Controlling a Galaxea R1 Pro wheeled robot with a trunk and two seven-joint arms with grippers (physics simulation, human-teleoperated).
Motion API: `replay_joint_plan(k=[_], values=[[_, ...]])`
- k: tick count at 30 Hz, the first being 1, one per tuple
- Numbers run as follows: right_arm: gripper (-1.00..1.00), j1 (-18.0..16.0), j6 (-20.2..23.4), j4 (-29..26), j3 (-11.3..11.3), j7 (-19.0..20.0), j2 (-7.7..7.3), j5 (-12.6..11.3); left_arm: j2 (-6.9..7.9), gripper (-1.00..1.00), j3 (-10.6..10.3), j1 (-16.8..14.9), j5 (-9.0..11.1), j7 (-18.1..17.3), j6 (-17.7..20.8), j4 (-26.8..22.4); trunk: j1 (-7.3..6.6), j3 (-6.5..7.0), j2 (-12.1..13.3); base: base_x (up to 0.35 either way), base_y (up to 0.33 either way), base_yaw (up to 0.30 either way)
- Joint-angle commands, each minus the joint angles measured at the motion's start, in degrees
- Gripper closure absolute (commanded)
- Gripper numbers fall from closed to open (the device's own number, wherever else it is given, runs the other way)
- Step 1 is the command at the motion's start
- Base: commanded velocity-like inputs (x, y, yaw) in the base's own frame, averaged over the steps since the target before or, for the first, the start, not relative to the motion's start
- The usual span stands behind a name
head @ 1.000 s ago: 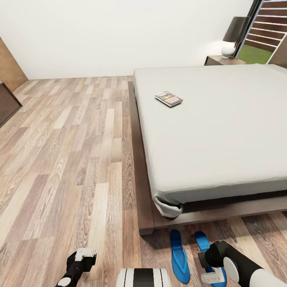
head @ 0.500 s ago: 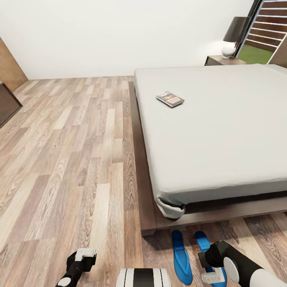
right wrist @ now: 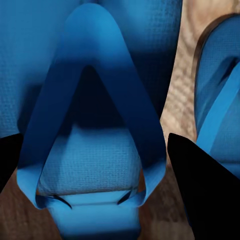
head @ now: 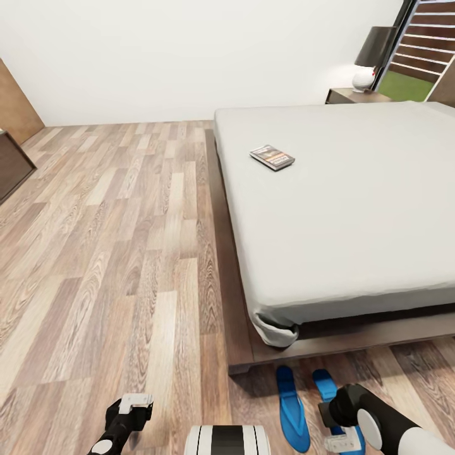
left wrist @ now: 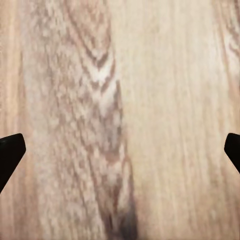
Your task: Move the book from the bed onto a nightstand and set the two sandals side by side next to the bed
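The right gripper (right wrist: 95, 150) hangs with jaws spread over one sandal (right wrist: 90, 100), its twin (head: 293, 409) just left, near the bed (head: 354, 208). The book (head: 272, 157) lies on the mattress. The left gripper (left wrist: 120, 150) gapes above floor (head: 114, 240).

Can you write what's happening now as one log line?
book on bed | sandals side by side on floor | right gripper over sandal strap | left gripper open
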Motion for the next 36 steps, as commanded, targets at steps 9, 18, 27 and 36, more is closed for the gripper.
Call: replay_joint_plan(k=[9, 18, 27, 36], values=[[1.00, -0.11, -0.11, 1.34, 0.30, 0.31, -0.52, -0.23, 0.00, -1.00, -0.59, -0.02, 0.39, 0.33, -0.16, -0.01, -0.01, -0.04, -0.02, 0.004, 0.003, 0.000], [1.00, -0.87, 0.78, 1.63, 0.25, -1.15, -0.61, -0.24, 0.03, -1.00, -0.60, -0.02, 0.39, 0.33, -0.16, -0.01, -0.01, -0.04, -0.02, 0.000, 0.000, 0.000], [1.00, -0.92, 3.23, 1.69, 0.28, -1.91, -0.61, -0.21, 0.02, -1.00, -0.67, -0.02, 0.39, 0.32, -0.16, -0.01, -0.01, -0.04, -0.02, 0.000, 0.000, 0.000], [1.00, -0.92, 7.77, 4.59, 0.27, -5.13, -0.49, -0.19, 0.03, -1.00, -0.68, -0.02, 0.35, 0.33, -0.16, -0.01, -0.01, -0.04, -0.02, 0.000, 0.000, 0.000]])
